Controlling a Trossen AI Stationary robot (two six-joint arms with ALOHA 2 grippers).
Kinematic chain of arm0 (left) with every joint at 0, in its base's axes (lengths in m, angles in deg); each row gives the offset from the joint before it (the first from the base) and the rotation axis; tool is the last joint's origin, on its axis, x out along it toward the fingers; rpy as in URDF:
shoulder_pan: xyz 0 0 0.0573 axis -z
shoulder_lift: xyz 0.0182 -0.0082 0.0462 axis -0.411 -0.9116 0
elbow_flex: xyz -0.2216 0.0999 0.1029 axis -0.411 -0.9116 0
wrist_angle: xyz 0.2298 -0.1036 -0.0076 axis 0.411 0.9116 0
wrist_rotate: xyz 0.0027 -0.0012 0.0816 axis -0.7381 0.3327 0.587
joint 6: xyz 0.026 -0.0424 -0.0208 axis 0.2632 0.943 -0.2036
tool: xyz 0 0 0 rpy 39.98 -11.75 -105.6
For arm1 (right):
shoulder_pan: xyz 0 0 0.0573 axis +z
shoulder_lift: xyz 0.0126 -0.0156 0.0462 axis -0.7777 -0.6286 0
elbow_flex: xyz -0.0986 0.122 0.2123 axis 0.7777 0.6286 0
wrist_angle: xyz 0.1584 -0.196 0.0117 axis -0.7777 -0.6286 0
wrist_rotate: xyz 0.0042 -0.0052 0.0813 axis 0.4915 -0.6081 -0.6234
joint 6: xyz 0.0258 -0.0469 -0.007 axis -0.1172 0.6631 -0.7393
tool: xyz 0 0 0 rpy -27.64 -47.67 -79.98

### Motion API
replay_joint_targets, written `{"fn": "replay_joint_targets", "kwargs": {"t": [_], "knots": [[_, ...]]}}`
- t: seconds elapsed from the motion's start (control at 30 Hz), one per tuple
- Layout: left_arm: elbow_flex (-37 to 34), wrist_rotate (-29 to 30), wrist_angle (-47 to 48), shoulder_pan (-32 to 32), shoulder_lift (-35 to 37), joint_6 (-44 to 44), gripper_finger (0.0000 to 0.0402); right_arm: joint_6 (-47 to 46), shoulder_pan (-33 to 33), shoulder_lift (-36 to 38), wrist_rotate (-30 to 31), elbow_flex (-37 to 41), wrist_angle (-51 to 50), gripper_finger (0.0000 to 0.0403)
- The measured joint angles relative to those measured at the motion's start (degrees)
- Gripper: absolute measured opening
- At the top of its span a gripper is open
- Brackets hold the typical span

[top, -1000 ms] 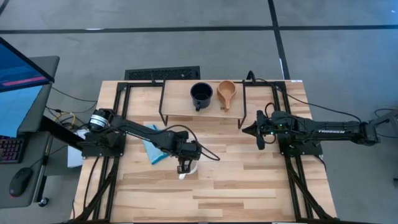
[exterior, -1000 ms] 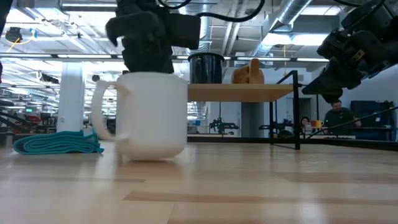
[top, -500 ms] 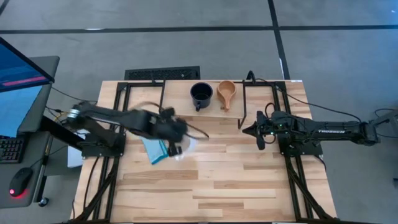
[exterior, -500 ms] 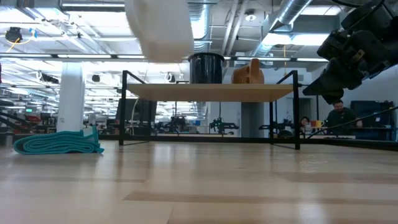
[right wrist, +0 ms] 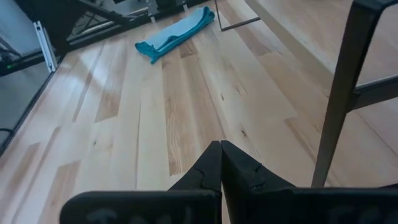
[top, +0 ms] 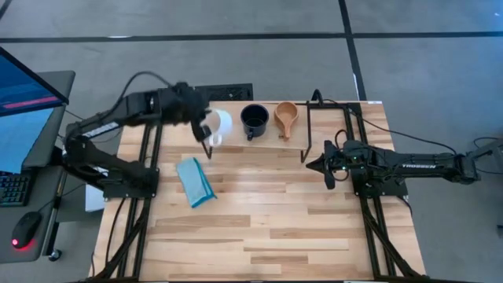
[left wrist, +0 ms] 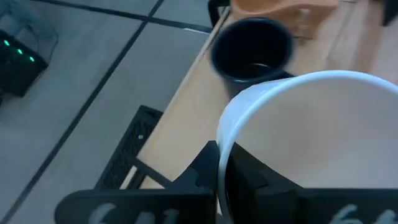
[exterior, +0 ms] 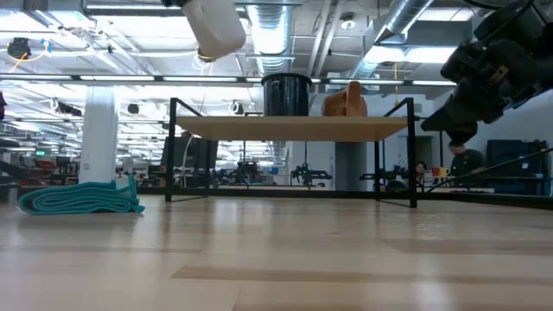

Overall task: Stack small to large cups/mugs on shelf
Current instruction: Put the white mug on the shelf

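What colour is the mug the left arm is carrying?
White. The mug shows best in the left wrist view.

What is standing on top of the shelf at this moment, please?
On the shelf stand the dark mug and the tan wooden cup. The white mug, clamped by the left gripper, hangs above its left end, hiding the plank beneath.

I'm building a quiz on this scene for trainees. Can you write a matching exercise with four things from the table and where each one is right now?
Things:
1. white mug
2. black mug
3. wooden cup
4. blue cloth

Places:
A. flat on the table, in front of the shelf
B. middle of the shelf top
C. held in the air by the left gripper, over the shelf's left end
D. on the shelf, right of the black mug

Pairs: 1-C, 2-B, 3-D, 4-A
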Motion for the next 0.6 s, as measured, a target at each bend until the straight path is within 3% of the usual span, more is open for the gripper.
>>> {"fn": "replay_joint_targets", "kwargs": {"t": [0.13, 0.27, 0.4, 0.6], "knots": [[0.0, -6.25, -2.24, -9.83, -1.53, -3.03, 0.0, -1.61, -0.08, -0.02, 0.0, 0.0, 0.51, 0.0027], [0.06, -9.01, -3.54, -15.59, -4.79, -3.36, 0.0, -1.68, -0.09, -0.01, 0.0, 0.0, 0.5, 0.0027], [1.58, -13.31, -0.51, -18.74, -9.58, -4.02, 0.0, -1.72, -0.07, -0.01, 0.0, 0.0, 0.5, 0.0027], [5.48, -13.75, 3.02, -20.0, -17.08, -5.17, 0.0, -1.77, -0.07, -0.01, 0.0, 0.0, 0.5, 0.0027]]}}
